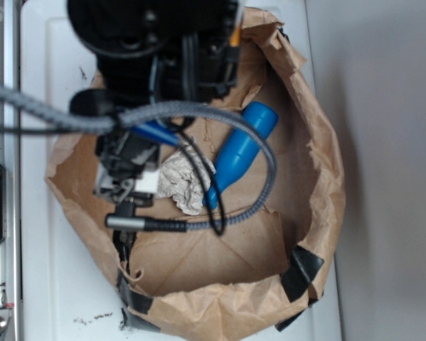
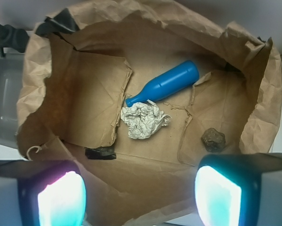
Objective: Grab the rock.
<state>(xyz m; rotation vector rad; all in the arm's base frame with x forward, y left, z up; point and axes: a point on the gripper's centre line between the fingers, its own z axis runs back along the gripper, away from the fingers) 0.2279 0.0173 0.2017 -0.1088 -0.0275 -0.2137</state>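
Gripper (image 2: 140, 197) jaws spread wide, nothing between them; rock (image 2: 213, 139) lies loose on bag floor.

Wrist view: two glowing fingertips (image 2: 60, 200) fill the bottom corners, well apart and empty. Rock sits just above the right-hand fingertip, apart from it, near a torn flap of the brown paper bag (image 2: 35, 84). Crumpled paper wad (image 2: 143, 120) lies ahead of the open gap, near centre; blue bottle (image 2: 165, 84) beyond it, narrow end touching the wad. Small black tape piece (image 2: 101, 152) ahead of the left-hand fingertip.
Exterior view: arm body and grey cable (image 1: 198, 114) loom over the bag (image 1: 319, 177), blurred. Gripper (image 1: 127, 186) hangs above the bag, the wad (image 1: 184, 181) just beside it, bottle (image 1: 241, 149) past the wad. Rock hidden here. Bag rests on white table (image 1: 49, 71).
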